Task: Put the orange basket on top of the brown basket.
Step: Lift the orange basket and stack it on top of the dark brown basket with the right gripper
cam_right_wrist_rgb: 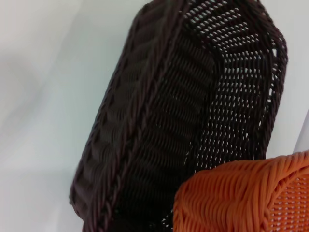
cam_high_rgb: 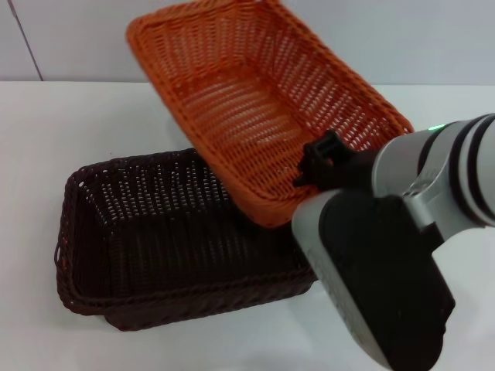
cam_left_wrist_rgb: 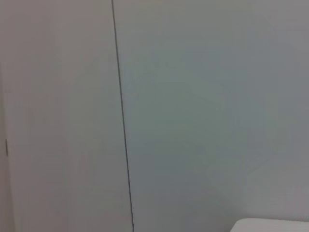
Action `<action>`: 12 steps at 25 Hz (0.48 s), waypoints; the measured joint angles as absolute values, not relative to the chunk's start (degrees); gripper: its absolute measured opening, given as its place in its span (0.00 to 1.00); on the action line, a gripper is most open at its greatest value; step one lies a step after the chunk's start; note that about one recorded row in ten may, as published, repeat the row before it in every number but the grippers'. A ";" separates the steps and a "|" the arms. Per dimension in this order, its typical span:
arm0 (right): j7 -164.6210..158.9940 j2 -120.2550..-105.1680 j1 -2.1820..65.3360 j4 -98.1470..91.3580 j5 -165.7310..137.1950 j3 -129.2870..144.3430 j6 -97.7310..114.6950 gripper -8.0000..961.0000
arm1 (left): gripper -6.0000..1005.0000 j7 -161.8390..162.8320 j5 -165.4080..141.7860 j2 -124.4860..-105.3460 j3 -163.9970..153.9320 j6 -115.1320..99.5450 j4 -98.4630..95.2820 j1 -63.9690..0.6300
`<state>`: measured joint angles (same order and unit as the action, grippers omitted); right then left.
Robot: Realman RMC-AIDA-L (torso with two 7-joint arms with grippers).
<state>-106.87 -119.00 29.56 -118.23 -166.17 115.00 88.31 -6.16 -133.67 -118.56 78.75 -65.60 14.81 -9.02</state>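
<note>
The orange basket (cam_high_rgb: pixel 247 100) hangs tilted in the air, its near corner low over the back right part of the brown basket (cam_high_rgb: pixel 155 232). The brown basket rests flat on the white table at the front left. My right gripper (cam_high_rgb: pixel 315 166) is shut on the orange basket's near rim, with the arm coming in from the lower right. The right wrist view shows the brown basket (cam_right_wrist_rgb: pixel 193 111) below and a corner of the orange basket (cam_right_wrist_rgb: pixel 241 198) close up. My left gripper is out of view.
The white table (cam_high_rgb: pixel 62 131) runs to a pale wall (cam_high_rgb: pixel 387 39) behind the baskets. The left wrist view shows a pale wall with a vertical seam (cam_left_wrist_rgb: pixel 120 116).
</note>
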 joint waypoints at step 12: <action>-96.61 -118.99 27.60 -118.06 -167.23 117.42 83.88 0.24 | 0.62 -3.92 -131.96 -118.59 78.76 -64.51 15.08 -9.34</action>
